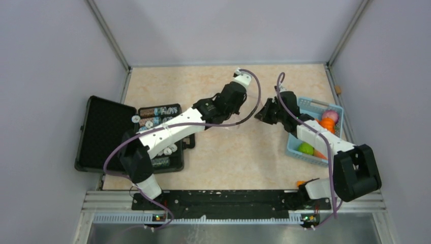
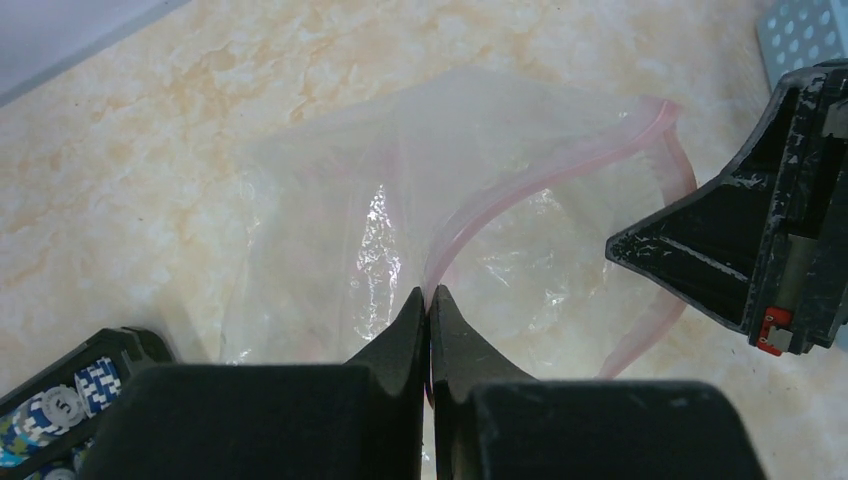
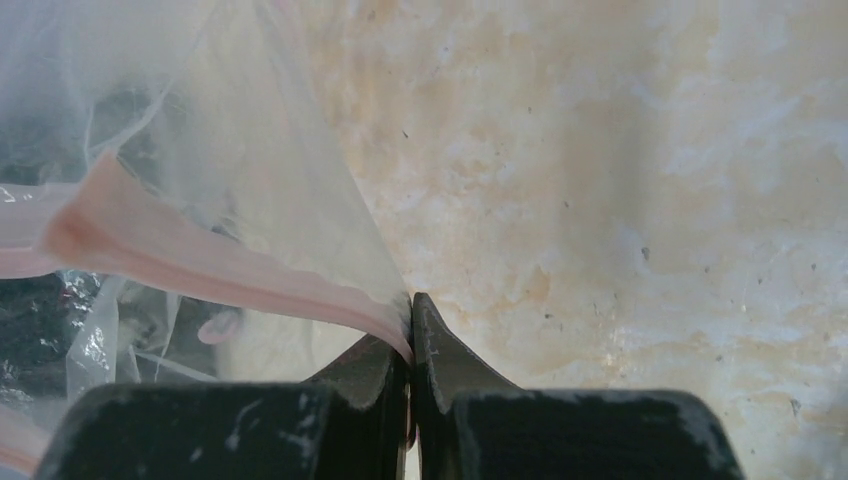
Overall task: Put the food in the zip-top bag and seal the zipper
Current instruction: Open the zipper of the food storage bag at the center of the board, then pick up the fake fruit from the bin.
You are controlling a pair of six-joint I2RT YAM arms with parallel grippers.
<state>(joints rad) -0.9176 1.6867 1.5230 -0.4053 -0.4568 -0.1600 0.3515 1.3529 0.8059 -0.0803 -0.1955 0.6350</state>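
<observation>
The clear zip-top bag (image 2: 330,200) is held up off the marble table between my two grippers, its mouth gaping. Its pink zipper (image 2: 540,185) curves up off the table. My left gripper (image 2: 430,295) is shut on one side of that strip. My right gripper (image 3: 410,300) is shut on the zipper (image 3: 200,255) at the other side, and its black body (image 2: 740,250) shows at the right of the left wrist view. From above, the two grippers (image 1: 247,113) (image 1: 257,116) nearly meet mid-table. The food, a green apple (image 1: 305,148), an orange (image 1: 328,124) and a pink peach (image 1: 330,114), sits in the basket.
The light-blue basket (image 1: 310,104) stands at the right edge, beside my right arm. An open black case (image 1: 101,132) with round tokens (image 1: 157,112) lies at the left under my left arm. A small orange piece (image 1: 301,183) rests near the right arm's base.
</observation>
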